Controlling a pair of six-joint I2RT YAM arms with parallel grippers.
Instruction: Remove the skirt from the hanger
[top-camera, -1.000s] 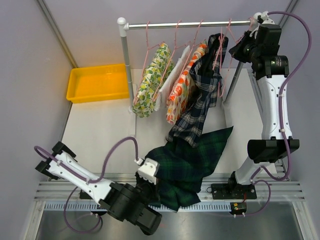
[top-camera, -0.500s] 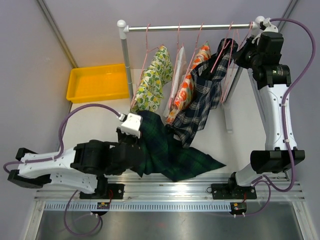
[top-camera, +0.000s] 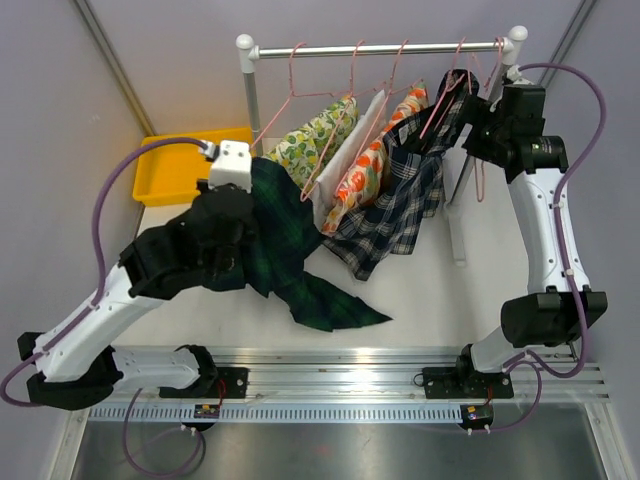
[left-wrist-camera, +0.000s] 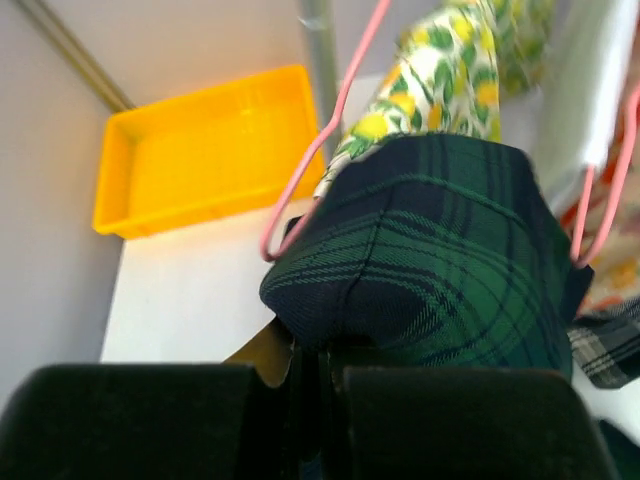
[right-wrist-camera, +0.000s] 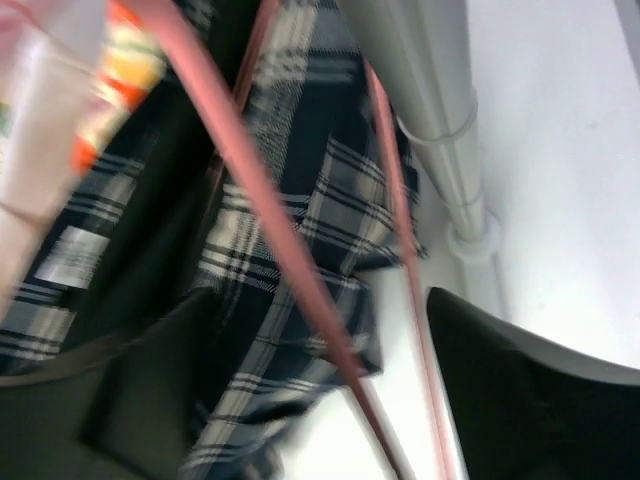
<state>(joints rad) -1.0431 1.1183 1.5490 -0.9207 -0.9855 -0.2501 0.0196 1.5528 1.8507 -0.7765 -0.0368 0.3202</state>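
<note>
Skirt: our left gripper (left-wrist-camera: 318, 365) pinches the green checked skirt (top-camera: 285, 230) tight. The cloth hangs near the yellow bin (top-camera: 170, 165), and its tail lies on the white table (top-camera: 430, 290).
Hard to see: from above, our left arm and the cloth hide those fingers.
Right gripper (right-wrist-camera: 320, 350): jaws wide apart, with a pink hanger (right-wrist-camera: 300, 280) running between them. This view is blurry.
We cannot tell: whether any hanger touches the skirt.
Room: grey walls (top-camera: 150, 60), and a metal rail (top-camera: 380, 47) across the back.

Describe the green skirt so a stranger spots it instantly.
Find the rail at the far edge. Below its left end, by the yellow bin, the left gripper holds the skirt. It alone is dark green plaid; the other plaid is navy and white.
</note>
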